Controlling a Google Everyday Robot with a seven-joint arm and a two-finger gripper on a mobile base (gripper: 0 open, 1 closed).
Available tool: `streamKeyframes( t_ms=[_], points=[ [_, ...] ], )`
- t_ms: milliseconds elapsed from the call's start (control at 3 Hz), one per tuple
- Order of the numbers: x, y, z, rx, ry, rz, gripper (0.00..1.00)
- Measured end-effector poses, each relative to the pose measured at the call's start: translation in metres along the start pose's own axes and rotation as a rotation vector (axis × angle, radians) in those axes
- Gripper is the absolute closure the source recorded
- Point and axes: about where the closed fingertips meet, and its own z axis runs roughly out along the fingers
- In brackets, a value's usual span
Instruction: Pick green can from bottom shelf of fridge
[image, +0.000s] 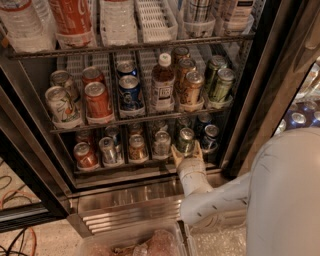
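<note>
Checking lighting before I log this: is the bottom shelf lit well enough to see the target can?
Camera view: the bottom shelf sits in shadow, yet the green can still reads green, with the gripper open around it; glare streaks the steel base.

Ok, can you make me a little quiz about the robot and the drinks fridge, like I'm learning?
1. Pick one: where is the gripper?
A) up at the top rack
B) at the bottom shelf, by the green can
C) down on the floor

2. True or false: the bottle stands on the bottom shelf.

3. Fill the gap: the gripper's fingers are ____, one on each side of the green can.

Key: 1 B. 2 false, it is on the rack above. 3 open.
</note>
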Motion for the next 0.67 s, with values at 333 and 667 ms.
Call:
streamKeyframes(
  t_ms=[333, 667],
  points=[
    [-0.017, -0.005, -0.022, -0.012, -0.062, 0.041, 0.18],
    [-0.043, -0.008, -0.062, -0.034, -0.142, 0.096, 0.00]
  ],
)
